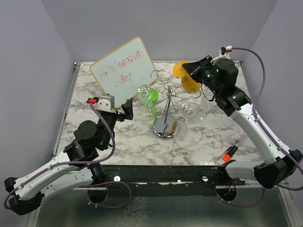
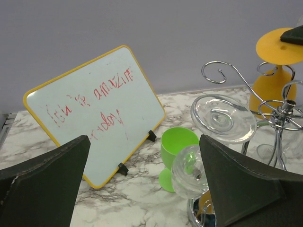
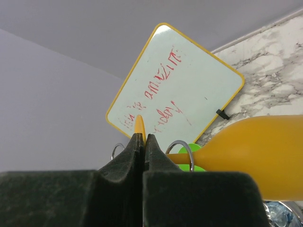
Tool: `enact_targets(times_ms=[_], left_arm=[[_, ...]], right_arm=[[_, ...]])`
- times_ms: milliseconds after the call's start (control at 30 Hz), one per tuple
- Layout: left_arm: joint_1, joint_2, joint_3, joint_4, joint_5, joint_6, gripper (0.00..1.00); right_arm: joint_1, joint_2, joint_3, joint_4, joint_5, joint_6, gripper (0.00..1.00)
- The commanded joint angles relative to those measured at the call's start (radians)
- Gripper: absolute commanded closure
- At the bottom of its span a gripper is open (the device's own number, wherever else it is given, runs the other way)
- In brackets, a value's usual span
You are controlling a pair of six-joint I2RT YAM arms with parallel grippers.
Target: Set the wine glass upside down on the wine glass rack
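Marble-patterned table [image 1: 208, 137] carries everything. A yellow-framed whiteboard [image 1: 122, 71] with red handwriting leans tilted at 10 o'clock from the rack. The wine glass rack [image 1: 165, 113], chrome wire with a round mirrored base and scroll-ended arms, stands upright near the table's middle.

The orange wine glass [image 1: 190, 84] is at 1 o'clock from the rack's post, turned upside down, with its flat foot on top and its bowl hanging below among the outer wire scrolls. Chrome loops sit just beside its stem in the right wrist view; whether the glass rests on the wire I cannot tell.

A green cup [image 1: 150, 97] stands at 10 o'clock, just beside the post. A clear glass [image 1: 188, 110] hangs at 3 o'clock and another at 9 o'clock.

The right claw [image 3: 143, 142] is pinched together on the thin rim of the orange foot. The left claw [image 1: 128, 111], at 9 o'clock from the rack, has its fingers spread wide apart and holds nothing.
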Motion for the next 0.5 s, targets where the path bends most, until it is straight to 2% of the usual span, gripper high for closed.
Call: enact_targets(times_ms=[0,267,467], left_arm=[[0.005,0.01,0.04,-0.065,-0.005,-0.03,0.01],[0.006,0.017,0.048,-0.079,-0.042,-0.043,0.01],[0.007,0.014,0.045,-0.079,-0.036,-0.043,0.01]], right_arm=[[0.001,0.04,0.041,0.049,0.014,-0.041,0.97],[0.001,0.077,0.075,0.033,-0.04,-0.056,0.9],[0.0,0.09,0.096,-0.006,-0.052,-0.072,0.77]])
